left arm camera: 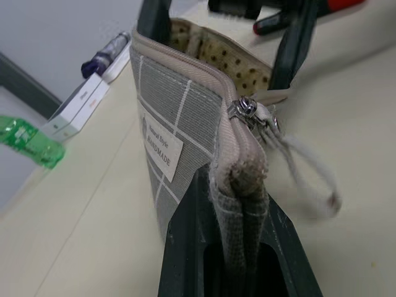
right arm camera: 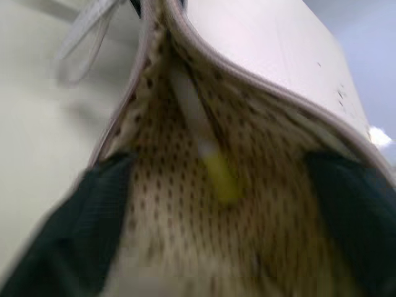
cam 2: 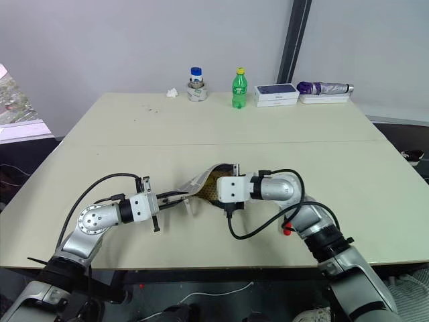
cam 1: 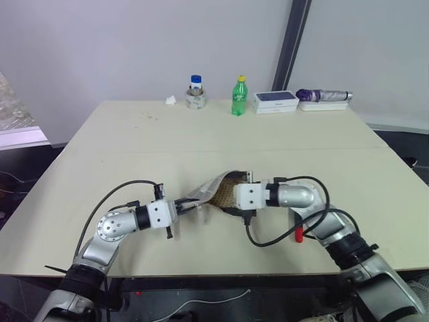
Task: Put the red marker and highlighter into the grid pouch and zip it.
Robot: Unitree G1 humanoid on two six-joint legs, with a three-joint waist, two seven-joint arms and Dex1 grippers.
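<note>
Grid pouch [cam 1: 216, 190] sits raised near the front edge of the surface [cam 1: 201, 134], the left end effector [cam 1: 190, 207] clamped on its end and the right end effector [cam 1: 231, 196] at its open mouth; the red marker [cam 1: 299, 234] lies by the right arm, so I judge it goes in next. In the left wrist view the fingers pinch the zipper end, level. In the right wrist view the jaws stand apart inside the lining around the highlighter [right arm camera: 207, 158].

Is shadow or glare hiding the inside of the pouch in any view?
Right wrist view: the grey grid fabric pouch is evenly lit inside, the yellow translucent highlighter plain to see. Left wrist view: no glare on its white label. Left eye view: only a soft shadow under it on the beige table.
</note>
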